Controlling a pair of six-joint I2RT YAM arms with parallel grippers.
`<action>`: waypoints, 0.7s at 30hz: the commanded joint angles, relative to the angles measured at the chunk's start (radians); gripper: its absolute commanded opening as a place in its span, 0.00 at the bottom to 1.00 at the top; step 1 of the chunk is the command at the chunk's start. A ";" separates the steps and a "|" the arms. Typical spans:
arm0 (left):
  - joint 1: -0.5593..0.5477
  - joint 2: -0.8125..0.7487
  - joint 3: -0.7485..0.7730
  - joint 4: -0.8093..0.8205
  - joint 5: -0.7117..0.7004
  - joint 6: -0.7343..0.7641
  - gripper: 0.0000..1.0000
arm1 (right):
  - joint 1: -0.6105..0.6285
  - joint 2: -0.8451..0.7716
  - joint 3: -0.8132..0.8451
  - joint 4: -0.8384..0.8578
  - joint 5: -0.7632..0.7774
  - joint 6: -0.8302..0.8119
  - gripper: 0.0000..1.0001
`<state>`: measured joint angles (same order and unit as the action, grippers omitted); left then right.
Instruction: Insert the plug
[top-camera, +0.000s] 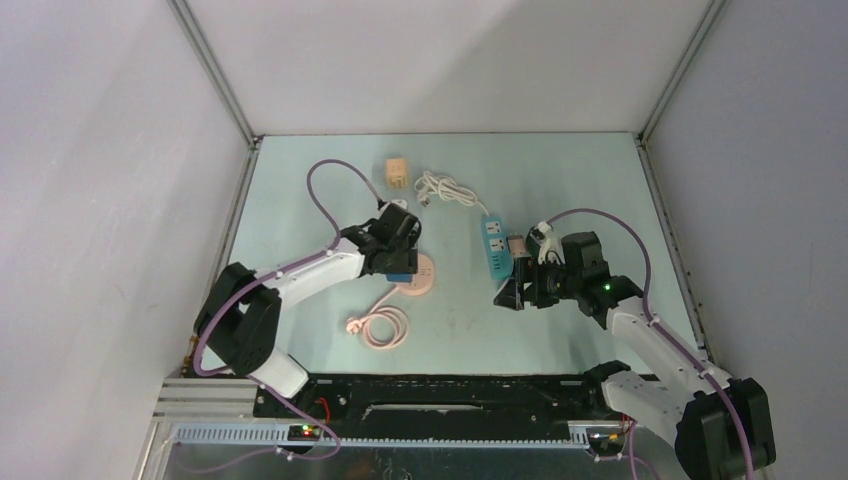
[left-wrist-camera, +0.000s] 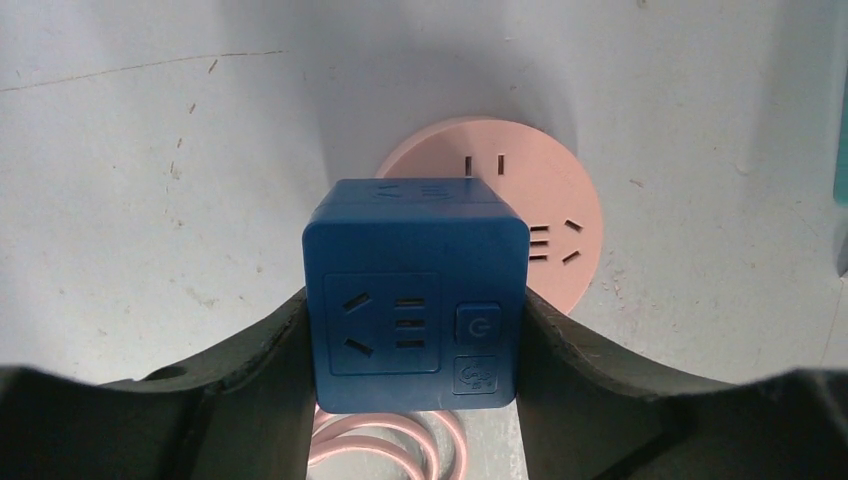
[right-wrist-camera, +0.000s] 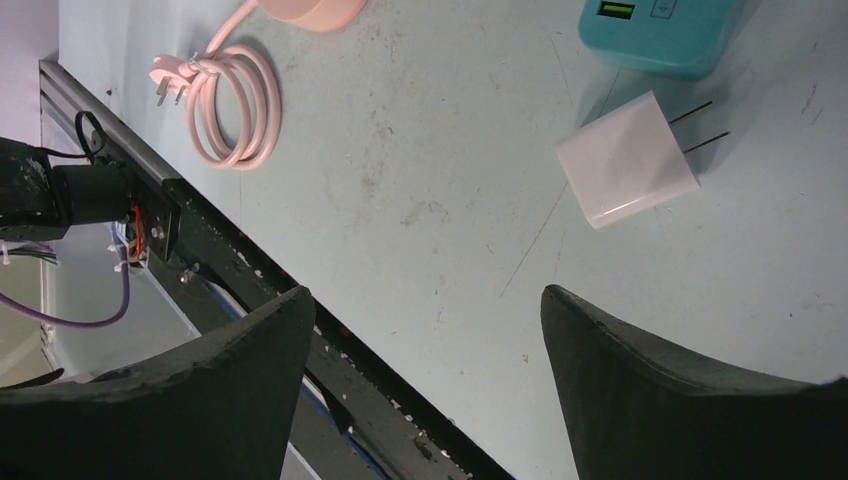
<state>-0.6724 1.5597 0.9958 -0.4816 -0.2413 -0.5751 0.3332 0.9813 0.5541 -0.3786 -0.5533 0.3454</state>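
Left gripper (left-wrist-camera: 415, 310) opens around a blue cube (left-wrist-camera: 410, 250), sockets and two buttons on its face, over a pink disc (left-wrist-camera: 545, 195); right gripper (right-wrist-camera: 425, 300) gapes wide.

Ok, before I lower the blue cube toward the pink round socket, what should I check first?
1. Left claw grip on the blue cube: not ok, the claw is opening.
2. Cube square: ok, its face sits level in the left wrist view.
3. Cube lined up with the pink round socket: cannot tell, the cube hides part of it.
4. Cube's prongs: cannot tell, none show on the faces in view.
5. Right claw out of the way: ok, open and empty, above the table near the white charger.
6. Pink cord clear of the socket's face: ok, coiled beside it.
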 joint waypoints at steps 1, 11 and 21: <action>-0.008 0.017 -0.055 -0.010 0.124 0.008 0.73 | -0.003 -0.007 0.004 0.031 -0.008 0.005 0.86; 0.055 -0.245 0.048 0.127 0.187 0.061 1.00 | -0.009 -0.024 0.017 0.014 0.029 -0.004 0.94; 0.242 -0.025 0.275 0.089 0.146 0.119 1.00 | -0.016 0.000 0.020 0.014 0.035 -0.015 0.94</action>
<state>-0.4603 1.3964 1.1244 -0.3805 -0.0532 -0.5175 0.3241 0.9752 0.5541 -0.3801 -0.5270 0.3473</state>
